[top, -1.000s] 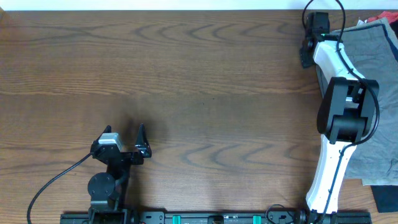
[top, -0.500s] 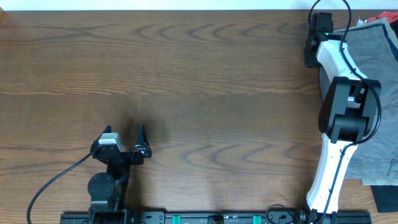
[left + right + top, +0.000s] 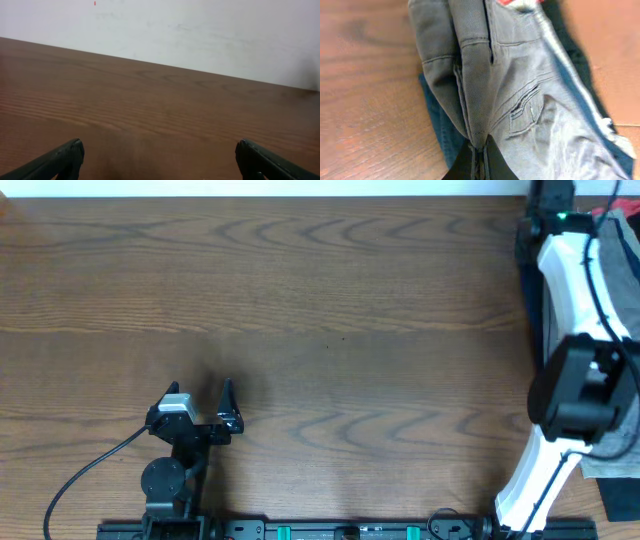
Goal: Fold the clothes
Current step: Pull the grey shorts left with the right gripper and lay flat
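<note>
Overhead, the brown wooden counter [image 3: 350, 310] has 2 arms on it, 1 at each side. The clothes lie in a pile by the right edge, up near the far right corner. The grey shorts [image 3: 495, 100] are on top. The navy shorts [image 3: 436, 122] are under them, with blue peeking out on both sides. A bit of red cloth [image 3: 612, 215] shows at the far end of the pile. The white right arm [image 3: 570, 270] reaches from the near edge up over the pile to the far right corner. From the right wrist you can see the right gripper [image 3: 480, 152] low on the grey shorts. Its 2 black fingers are pressed close, and they pinch a raised fold of the grey cloth between them. The fold runs like a ridge up the shorts, away from the fingers. A stitched pocket [image 3: 525, 112] sits just beside that ridge. The left gripper [image 3: 159, 150] is well apart from the clothes, close to the near left corner. Its 2 fingers are spread wide, with only bare wood between them. It points at the far edge, where a white wall [image 3: 200, 30] stands. The wood by the left arm is bare, and no cloth touches that arm.
</note>
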